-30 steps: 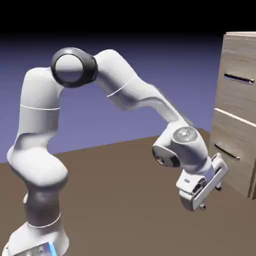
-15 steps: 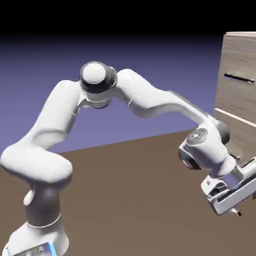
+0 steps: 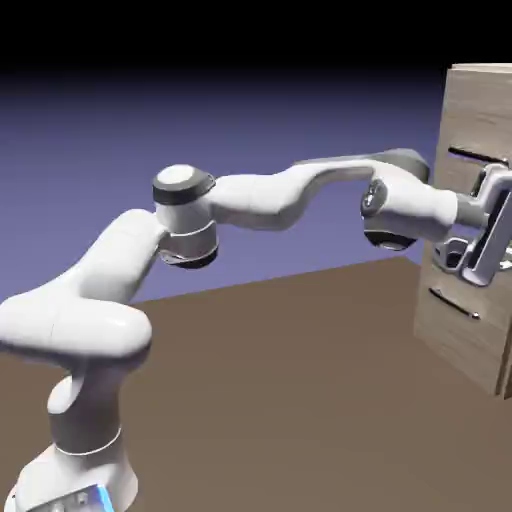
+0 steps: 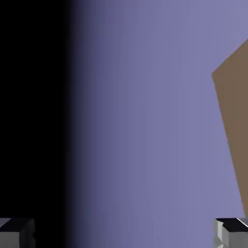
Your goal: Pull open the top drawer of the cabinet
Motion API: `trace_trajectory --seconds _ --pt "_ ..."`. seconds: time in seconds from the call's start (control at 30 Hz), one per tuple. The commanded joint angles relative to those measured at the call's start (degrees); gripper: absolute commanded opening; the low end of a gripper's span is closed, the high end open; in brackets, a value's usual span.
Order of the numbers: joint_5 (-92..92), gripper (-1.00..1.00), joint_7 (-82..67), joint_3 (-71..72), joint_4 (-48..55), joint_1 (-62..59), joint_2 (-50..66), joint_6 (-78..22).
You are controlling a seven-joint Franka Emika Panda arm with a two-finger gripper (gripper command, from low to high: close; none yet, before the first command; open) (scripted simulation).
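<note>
The cabinet [image 3: 478, 90] stands at the exterior view's right edge. Its top drawer [image 3: 468, 125] is flush with the cabinet face, and the left end of its dark bar handle [image 3: 462, 155] shows above my hand. My gripper [image 3: 492, 222] hangs in front of the cabinet face, just below that handle and above the lower drawer's handle [image 3: 452, 303]. In the hand view the gripper [image 4: 124, 232] is open, with its two grey fingertips [image 4: 14, 231] far apart in the bottom corners and nothing between them. That view shows only backdrop and a brown wedge, no drawer or handle.
The lower drawer [image 3: 455, 335] sits flush with the cabinet face below my hand. The brown table [image 3: 280, 400] stretches from the robot's base to the cabinet. My arm reaches level across the middle of the exterior view.
The arm has swung up and to the right, from low beside the lower drawer to the height of the top drawer's lower part. The jaws stayed open.
</note>
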Motion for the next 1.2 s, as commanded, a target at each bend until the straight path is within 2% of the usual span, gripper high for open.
trace_trajectory --seconds 0.0,0.17,0.43,0.47,1.17 --pt "2.5 0.00 0.6 -1.8 1.2 1.0 2.0 -0.4" --pt "12.3 0.00 3.0 -8.9 5.8 5.1 10.0 -2.2" --pt "10.2 0.00 7.9 -8.3 21.4 -4.9 9.2 3.0" --pt "10.2 -1.00 7.9 -8.3 21.4 -4.9 9.2 3.0" --pt "12.1 -1.00 -1.6 -11.3 -20.1 22.8 12.4 -10.3"
